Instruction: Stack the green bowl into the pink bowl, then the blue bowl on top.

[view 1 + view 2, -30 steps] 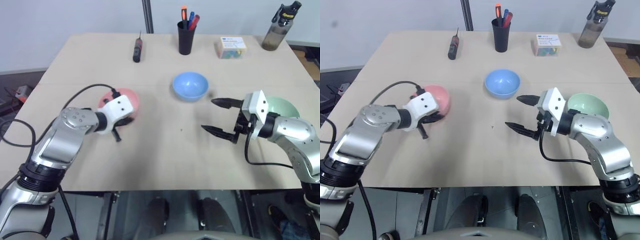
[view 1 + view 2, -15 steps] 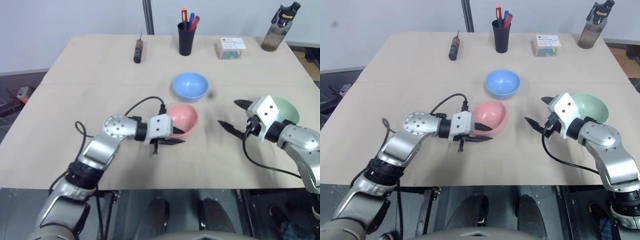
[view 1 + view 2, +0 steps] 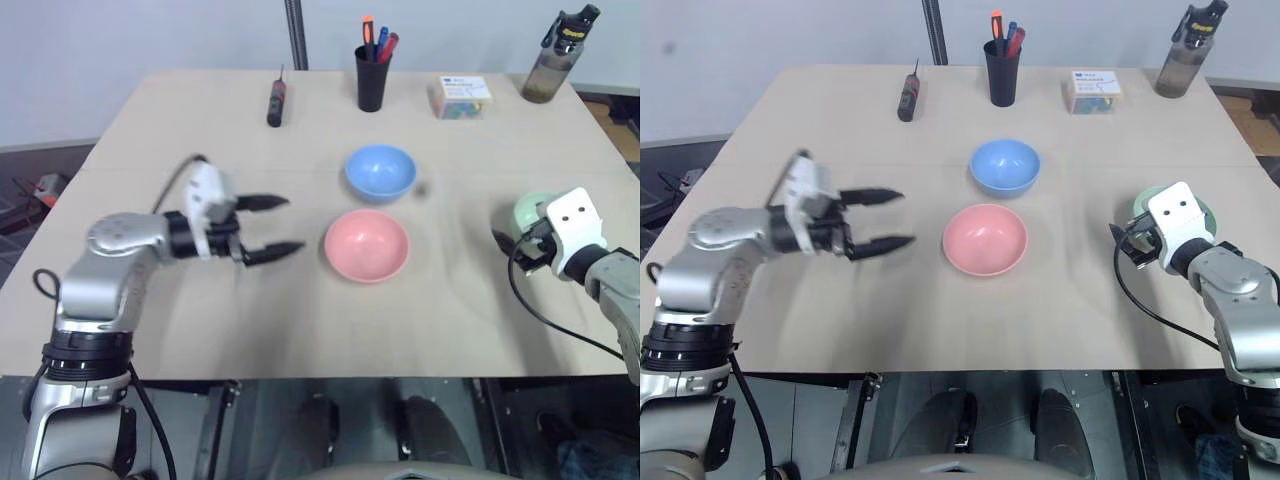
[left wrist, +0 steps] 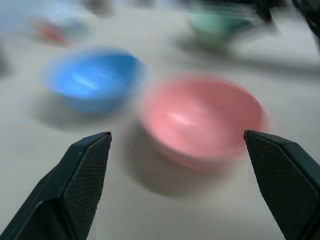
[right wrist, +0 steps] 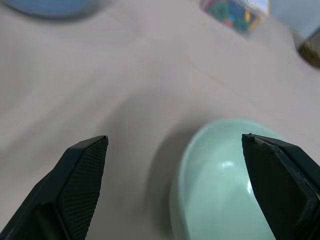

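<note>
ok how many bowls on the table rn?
3. Pink bowl at the table's centre, blue bowl just behind it, green bowl near the right edge, partly hidden behind the right end effector. None stacked yet.

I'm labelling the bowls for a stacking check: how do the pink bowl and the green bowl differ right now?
The pink bowl is salmon pink; the green bowl is pale mint. The pink bowl sits mid-table, just in front of the blue bowl; the green bowl sits near the right edge. The pink bowl stands clear of both tools; the right tool, open, faces the green one. Both are upright, empty and alike in size.
</note>
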Robot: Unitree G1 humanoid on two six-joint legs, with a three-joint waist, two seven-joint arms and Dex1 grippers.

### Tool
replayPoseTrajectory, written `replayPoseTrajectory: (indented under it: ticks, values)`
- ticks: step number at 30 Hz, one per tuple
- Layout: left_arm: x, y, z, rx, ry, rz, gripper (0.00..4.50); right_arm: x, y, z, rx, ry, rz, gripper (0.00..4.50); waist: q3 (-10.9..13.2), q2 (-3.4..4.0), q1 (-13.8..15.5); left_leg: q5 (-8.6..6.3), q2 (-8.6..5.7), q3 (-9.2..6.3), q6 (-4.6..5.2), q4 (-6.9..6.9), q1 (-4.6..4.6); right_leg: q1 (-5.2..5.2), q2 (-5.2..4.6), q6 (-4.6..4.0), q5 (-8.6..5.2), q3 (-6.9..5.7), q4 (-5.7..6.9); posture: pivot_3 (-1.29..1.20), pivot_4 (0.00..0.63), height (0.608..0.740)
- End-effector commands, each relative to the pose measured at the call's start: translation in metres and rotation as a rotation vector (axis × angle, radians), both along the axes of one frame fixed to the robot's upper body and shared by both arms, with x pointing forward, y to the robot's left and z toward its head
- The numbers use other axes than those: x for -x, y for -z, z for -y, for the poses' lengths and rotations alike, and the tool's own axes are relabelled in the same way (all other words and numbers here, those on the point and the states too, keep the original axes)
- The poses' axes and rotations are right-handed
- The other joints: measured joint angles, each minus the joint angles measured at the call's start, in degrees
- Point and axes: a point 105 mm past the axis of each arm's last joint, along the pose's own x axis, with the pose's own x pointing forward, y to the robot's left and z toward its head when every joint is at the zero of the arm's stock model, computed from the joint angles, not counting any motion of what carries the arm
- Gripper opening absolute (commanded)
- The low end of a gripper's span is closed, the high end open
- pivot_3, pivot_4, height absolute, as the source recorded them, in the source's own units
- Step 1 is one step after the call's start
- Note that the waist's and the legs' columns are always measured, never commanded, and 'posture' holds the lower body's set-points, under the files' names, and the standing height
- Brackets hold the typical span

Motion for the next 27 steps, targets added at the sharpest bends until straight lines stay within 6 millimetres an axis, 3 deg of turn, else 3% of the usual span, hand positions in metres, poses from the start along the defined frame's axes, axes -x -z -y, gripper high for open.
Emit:
replayPoseTrajectory:
  ticks: [1, 3, 10, 12, 17, 21, 24, 27]
  values:
    - [0.004, -0.026, 0.016, 0.044, 0.084, 0.076, 4.50, -0.002, -0.004, 0.006, -0.028, 0.020, 0.001, 4.24, 0.00, 0.00, 0.04, 0.00, -0.04, -0.03, 0.00, 0.05, -0.03, 0.02, 0.00, 0.00, 0.00, -0.02, 0.00, 0.00, 0.150, 0.740]
    - [0.007, -0.031, 0.025, 0.045, 0.123, 0.090, 4.50, -0.003, -0.001, 0.003, -0.057, 0.003, -0.026, 3.65, 0.00, 0.00, -0.40, 0.00, -0.05, 0.00, 0.00, 0.05, -0.02, 0.02, 0.00, 0.00, 0.00, 0.02, 0.01, 0.00, 0.150, 0.740]
    - [0.009, -0.033, 0.033, 0.060, 0.116, 0.100, 4.50, -0.010, -0.003, 0.003, -0.035, 0.001, -0.022, 0.56, 0.00, 0.01, -0.87, 0.00, 0.02, 0.08, -0.01, 0.04, 0.04, -0.06, 0.08, 0.00, 0.00, 0.14, 0.11, 0.00, 0.150, 0.740]
    - [0.008, -0.030, 0.033, 0.058, 0.097, 0.103, 4.50, -0.010, -0.002, 0.002, -0.025, -0.009, -0.031, 0.02, 0.00, 0.01, -0.77, 0.00, 0.02, 0.09, -0.01, 0.04, 0.04, -0.06, 0.07, 0.00, 0.00, 0.14, 0.12, 0.00, 0.150, 0.740]
    - [0.008, -0.027, 0.032, 0.073, 0.075, 0.097, 4.50, -0.012, -0.014, -0.018, 0.009, -0.114, 0.014, 0.02, 0.00, 0.02, -0.68, 0.00, 0.02, 0.09, -0.01, 0.04, 0.02, -0.06, 0.05, 0.00, 0.00, 0.15, 0.10, 0.00, 0.150, 0.740]
    - [0.005, -0.027, 0.029, 0.086, 0.045, 0.098, 4.50, 0.001, -0.042, -0.074, -0.101, -0.403, 0.105, 0.02, 0.00, 0.02, -0.96, 0.00, 0.06, 0.10, -0.01, 0.04, 0.03, -0.09, 0.07, 0.00, 0.00, 0.17, 0.12, 0.00, 0.150, 0.740]
    - [0.004, -0.027, 0.027, 0.095, 0.026, 0.100, 4.50, 0.024, -0.062, -0.133, -0.161, -0.680, 0.129, 0.02, 0.00, 0.02, -1.07, 0.00, 0.10, 0.08, -0.01, 0.04, 0.03, -0.09, 0.09, 0.00, 0.00, 0.15, 0.13, 0.00, 0.150, 0.740]
    - [0.004, -0.027, 0.026, 0.094, 0.010, 0.106, 4.50, 0.039, -0.065, -0.173, -0.192, -0.853, 0.100, 0.02, 0.00, 0.02, -1.05, 0.00, 0.10, 0.07, -0.01, 0.04, 0.04, -0.09, 0.08, 0.00, 0.00, 0.14, 0.13, 0.00, 0.150, 0.740]
